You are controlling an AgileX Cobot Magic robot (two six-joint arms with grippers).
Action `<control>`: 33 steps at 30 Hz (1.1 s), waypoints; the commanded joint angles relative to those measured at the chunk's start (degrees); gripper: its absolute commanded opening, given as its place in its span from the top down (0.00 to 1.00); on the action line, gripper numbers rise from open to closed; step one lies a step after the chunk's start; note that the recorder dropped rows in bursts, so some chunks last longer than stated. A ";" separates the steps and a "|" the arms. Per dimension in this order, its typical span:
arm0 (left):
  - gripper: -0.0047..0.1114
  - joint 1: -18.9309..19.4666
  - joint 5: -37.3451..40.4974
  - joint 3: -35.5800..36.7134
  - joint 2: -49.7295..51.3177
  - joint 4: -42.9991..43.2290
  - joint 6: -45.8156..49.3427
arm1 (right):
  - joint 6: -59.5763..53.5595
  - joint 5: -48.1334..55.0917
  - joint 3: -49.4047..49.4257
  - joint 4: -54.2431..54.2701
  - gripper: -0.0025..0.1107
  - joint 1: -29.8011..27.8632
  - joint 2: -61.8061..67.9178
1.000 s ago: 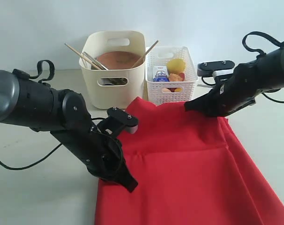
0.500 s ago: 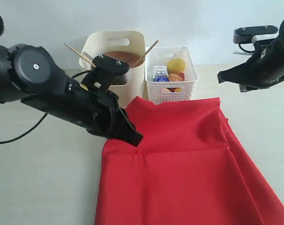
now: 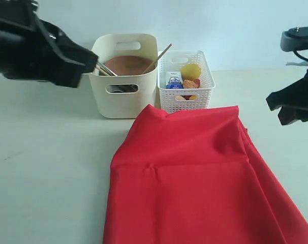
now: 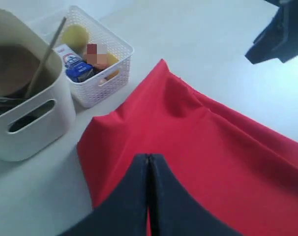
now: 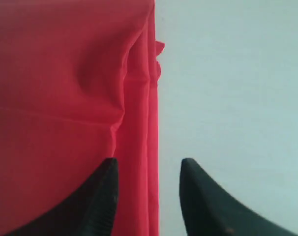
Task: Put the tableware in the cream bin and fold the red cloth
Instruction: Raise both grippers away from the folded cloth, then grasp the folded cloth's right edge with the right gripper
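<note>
The red cloth [image 3: 194, 173] lies folded on the table, its far edge close to the two containers. Behind it the cream bin [image 3: 124, 76] holds a round brown plate [image 3: 127, 64] and wooden chopsticks [image 3: 163, 52] that lean out over its rim. My left gripper [image 3: 91, 62] is raised high at the far left, in front of the bin's left side. In the left wrist view my left gripper [image 4: 149, 157] is shut and empty above the cloth [image 4: 213, 147]. My right gripper [image 3: 276, 109] hangs off the cloth's right side. Over the cloth's layered edge [image 5: 139, 123], my right gripper [image 5: 149, 162] stands open, holding nothing.
A white lattice basket [image 3: 186, 81] to the right of the bin holds a lemon [image 3: 190, 70], a milk carton [image 3: 173, 80] and other food. Bare pale table [image 3: 47, 168] spreads left of the cloth, and more bare table [image 5: 232, 88] lies to its right.
Both arms have let go of the cloth and pulled away. The left rose to the upper left, staying shut. The right drew off to the right and opened. The cloth lies folded.
</note>
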 commanded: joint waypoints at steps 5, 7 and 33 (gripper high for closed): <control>0.96 8.01 4.03 10.01 -18.78 14.43 -9.28 | -4.03 -1.84 7.12 6.27 0.30 -0.01 4.42; 0.96 11.73 4.83 13.59 -24.02 16.99 -9.28 | -4.03 -1.82 7.12 7.89 0.28 -0.01 7.47; 0.96 15.83 -15.31 36.28 -39.44 39.09 -38.87 | -10.19 -6.11 4.69 16.22 0.28 0.11 23.45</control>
